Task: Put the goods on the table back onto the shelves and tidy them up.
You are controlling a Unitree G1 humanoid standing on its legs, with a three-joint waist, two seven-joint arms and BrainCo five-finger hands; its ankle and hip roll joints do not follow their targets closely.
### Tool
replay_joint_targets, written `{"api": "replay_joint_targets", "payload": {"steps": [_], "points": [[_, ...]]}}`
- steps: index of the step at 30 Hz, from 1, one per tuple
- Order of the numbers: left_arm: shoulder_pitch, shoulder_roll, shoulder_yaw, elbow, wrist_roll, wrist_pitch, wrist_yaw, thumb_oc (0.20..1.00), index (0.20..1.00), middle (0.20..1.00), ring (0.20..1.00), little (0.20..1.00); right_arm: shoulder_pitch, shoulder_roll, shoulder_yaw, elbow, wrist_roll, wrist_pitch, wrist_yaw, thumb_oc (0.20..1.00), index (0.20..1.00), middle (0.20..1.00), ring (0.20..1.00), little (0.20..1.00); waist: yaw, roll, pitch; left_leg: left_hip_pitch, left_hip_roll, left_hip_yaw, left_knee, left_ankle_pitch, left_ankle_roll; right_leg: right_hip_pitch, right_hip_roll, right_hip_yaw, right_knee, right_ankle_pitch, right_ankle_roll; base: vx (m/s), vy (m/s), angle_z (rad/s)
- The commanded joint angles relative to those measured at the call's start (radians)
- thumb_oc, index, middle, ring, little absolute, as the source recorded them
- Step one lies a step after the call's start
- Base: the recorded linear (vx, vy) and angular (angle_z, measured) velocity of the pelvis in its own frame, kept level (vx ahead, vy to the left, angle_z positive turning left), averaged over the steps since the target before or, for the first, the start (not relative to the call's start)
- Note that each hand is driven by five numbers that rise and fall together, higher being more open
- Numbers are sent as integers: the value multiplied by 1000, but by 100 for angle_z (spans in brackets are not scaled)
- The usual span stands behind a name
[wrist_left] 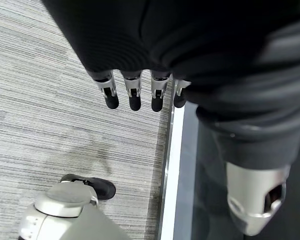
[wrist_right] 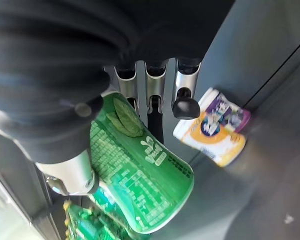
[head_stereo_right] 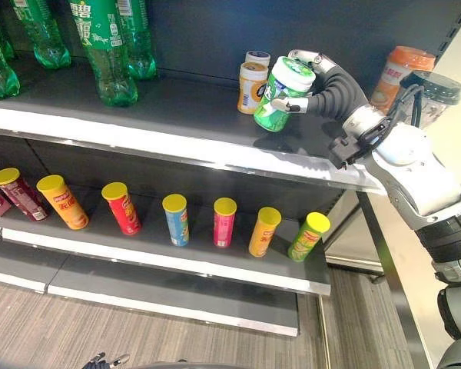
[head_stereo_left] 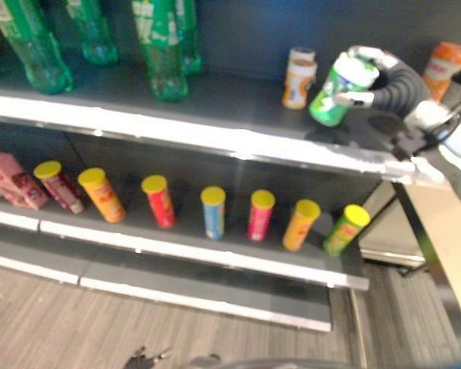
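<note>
Right hand point(head_stereo_right: 311, 96): fingers and thumb curled round a green jar point(head_stereo_right: 281, 94) with a white lid, held tilted above the upper shelf point(head_stereo_right: 177, 115).
Green jar: in the right hand's grasp, base toward the shelf board; whether it touches the board cannot be told.
Beside the hand: two small jars, one orange-and-white and one purple-and-white, stand just past the green jar, toward the shelf's back wall.
Behind the wrist: an orange jar point(head_stereo_right: 399, 73) and a dark-lidded jar point(head_stereo_right: 434, 92).
Left hand point(wrist_left: 135, 92): fingers straight and relaxed, holding nothing, hanging over the floor point(wrist_left: 50, 100).
Lower shelf: a row of yellow-lidded tubes point(head_stereo_right: 177, 219).
</note>
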Motion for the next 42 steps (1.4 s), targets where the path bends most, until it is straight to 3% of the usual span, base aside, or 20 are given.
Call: {"api": "replay_joint_targets", "payload": {"steps": [1, 17, 42], "points": [[-40, 39, -55, 11, 19, -29, 16, 1000, 1000, 1000, 1000, 1000, -106, -50, 88, 12, 37, -16, 7, 200, 200, 200, 200, 200, 34, 3, -29, -36, 62, 97, -1, 18, -65, 26, -65, -34, 29, -5, 63, 28, 19, 9], [-31, 24, -51, 49, 8, -36, 32, 1000, 1000, 1000, 1000, 1000, -226, -52, 218, 82, -111, -17, -1, 200, 200, 200, 200, 200, 42, -4, -21, -37, 57, 105, -1, 14, -60, 23, -80, -48, 46, -5, 69, 2, 4, 0], [-29, 17, -50, 56, 3, -40, 40, 1000, 1000, 1000, 1000, 1000, -261, -9, 264, 79, -118, -17, 6, 200, 200, 200, 200, 200, 41, -14, -9, -29, 53, 107, -1, 7, -52, 15, -90, -40, 63, -5, 70, 0, 0, 0]]}}
